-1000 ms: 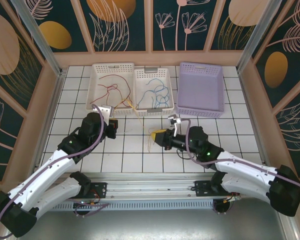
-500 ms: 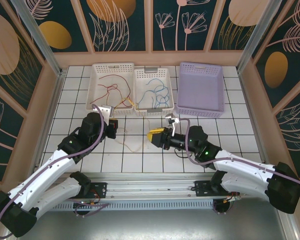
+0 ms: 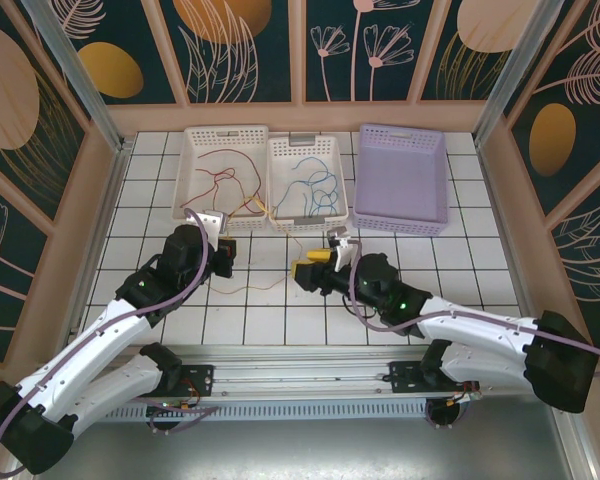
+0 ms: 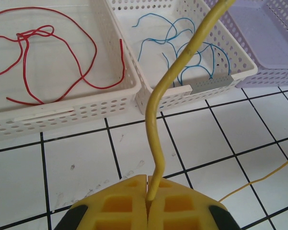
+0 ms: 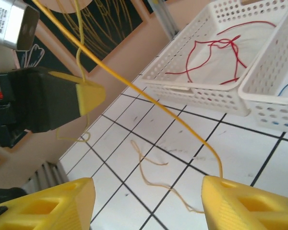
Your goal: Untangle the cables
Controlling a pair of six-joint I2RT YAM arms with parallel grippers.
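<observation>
My left gripper (image 4: 148,189) (image 3: 225,258) is shut on a yellow cable (image 4: 169,84), which rises from between its fingers. In the right wrist view that yellow cable (image 5: 149,98) arches slackly up from the left gripper (image 5: 89,96) and down to the tip of my right gripper's right finger (image 5: 230,199), where it rests. My right gripper (image 5: 149,194) (image 3: 307,270) is open with nothing between its fingers. A thin tan cable (image 5: 156,167) lies in loose loops on the tiles below. Red cable (image 4: 62,52) lies in the left white basket (image 3: 193,190). Blue cables (image 4: 182,48) lie in the middle white basket (image 3: 278,190).
A purple basket (image 3: 400,180) stands at the right of the two white ones, all in a row at the back of the tiled table (image 3: 460,290). Wooden walls close in both sides. The arms' bases sit on the rail at the near edge.
My right gripper has opened wide and shifted a little left, toward the left gripper. The yellow cable now arches between the two. The left gripper stays shut in place.
</observation>
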